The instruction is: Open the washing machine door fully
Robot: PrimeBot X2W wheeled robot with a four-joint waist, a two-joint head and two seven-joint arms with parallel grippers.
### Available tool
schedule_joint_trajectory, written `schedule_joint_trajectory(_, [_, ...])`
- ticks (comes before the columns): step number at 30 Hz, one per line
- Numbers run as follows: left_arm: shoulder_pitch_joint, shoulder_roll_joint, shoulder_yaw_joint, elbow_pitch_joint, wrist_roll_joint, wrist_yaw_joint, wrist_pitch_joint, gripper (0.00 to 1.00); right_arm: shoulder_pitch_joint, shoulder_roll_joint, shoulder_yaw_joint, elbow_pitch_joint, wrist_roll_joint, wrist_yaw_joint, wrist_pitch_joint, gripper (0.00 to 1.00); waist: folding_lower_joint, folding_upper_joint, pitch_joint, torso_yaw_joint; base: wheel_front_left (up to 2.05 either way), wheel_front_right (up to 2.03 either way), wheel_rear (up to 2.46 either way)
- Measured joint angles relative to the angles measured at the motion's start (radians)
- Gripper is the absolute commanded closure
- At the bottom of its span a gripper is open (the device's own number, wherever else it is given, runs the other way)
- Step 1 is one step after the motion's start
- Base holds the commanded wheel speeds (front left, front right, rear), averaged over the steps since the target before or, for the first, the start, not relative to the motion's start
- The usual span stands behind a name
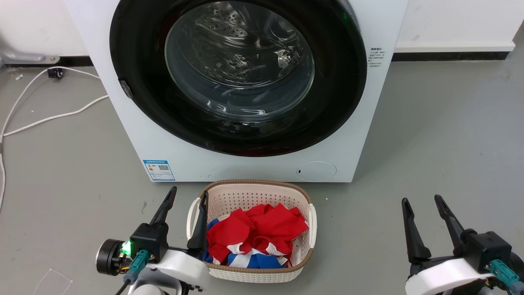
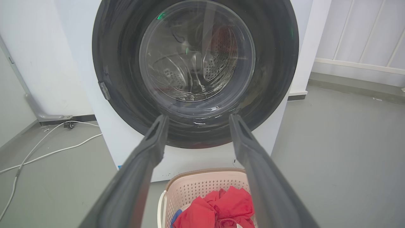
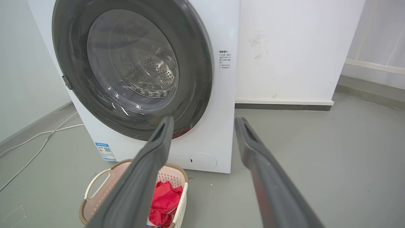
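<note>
The white washing machine (image 1: 135,127) stands ahead on the grey floor. Its door (image 1: 335,102), a glossy black disc with a clear domed window, lies flat against the front, and a small latch tab (image 1: 125,88) shows on its left rim. The door (image 2: 120,82) also shows in the left wrist view and, at an angle, the door (image 3: 196,63) in the right wrist view. My left gripper (image 1: 189,196) is open at the lower left, beside the basket and well short of the door. My right gripper (image 1: 421,200) is open at the lower right, over bare floor.
A cream laundry basket (image 1: 249,192) with red, white and blue cloth stands right in front of the machine. White cables (image 1: 45,119) trail over the floor on the left. A white wall and skirting (image 1: 450,47) run behind. Grey floor (image 1: 442,135) lies to the right.
</note>
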Motion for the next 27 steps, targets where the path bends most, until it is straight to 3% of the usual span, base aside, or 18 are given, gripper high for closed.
schedule_joint_trajectory(6, [0.000,-0.006,0.013,0.005,-0.004,-0.008,0.000,0.00,0.000,0.000,-0.001,0.007,0.004,0.000,-0.002,0.00,0.0000,0.0000,0.000,0.001,0.00,0.00,0.00])
schedule_joint_trajectory(7, [0.000,-0.007,0.015,0.006,-0.004,-0.008,0.000,0.00,0.000,0.000,-0.001,0.008,0.004,0.000,-0.002,0.22,0.0000,0.0000,0.000,0.002,0.00,0.00,0.00])
schedule_joint_trajectory(8, [0.000,-0.007,0.017,0.007,-0.004,-0.009,0.000,0.00,0.000,0.000,-0.001,0.008,0.007,0.000,-0.002,0.69,0.0000,0.0000,0.000,0.001,0.00,0.00,0.00])
schedule_joint_trajectory(9, [0.000,-0.008,0.018,0.007,-0.004,-0.009,0.000,0.00,0.000,0.000,-0.002,0.010,0.008,0.000,-0.002,1.00,0.0000,0.0000,-0.001,0.001,0.00,0.00,0.00])
schedule_joint_trajectory(15, [0.000,-0.013,0.025,0.012,-0.004,-0.016,0.000,0.00,0.000,0.000,0.002,0.014,0.012,0.000,0.006,1.00,0.0000,0.0000,-0.002,0.002,0.00,0.00,0.00])
schedule_joint_trajectory(18, [0.000,-0.015,0.029,0.015,-0.004,-0.017,0.000,0.00,-0.001,0.000,-0.002,0.021,0.070,0.000,0.012,1.00,0.0000,0.0001,-0.001,0.001,0.00,0.00,0.00])
schedule_joint_trajectory(27, [-0.001,-0.027,0.040,0.017,-0.011,-0.023,-0.002,0.00,-0.034,0.001,-0.026,0.103,0.668,0.000,0.030,1.00,0.0000,0.0000,0.008,0.003,0.00,0.00,0.00])
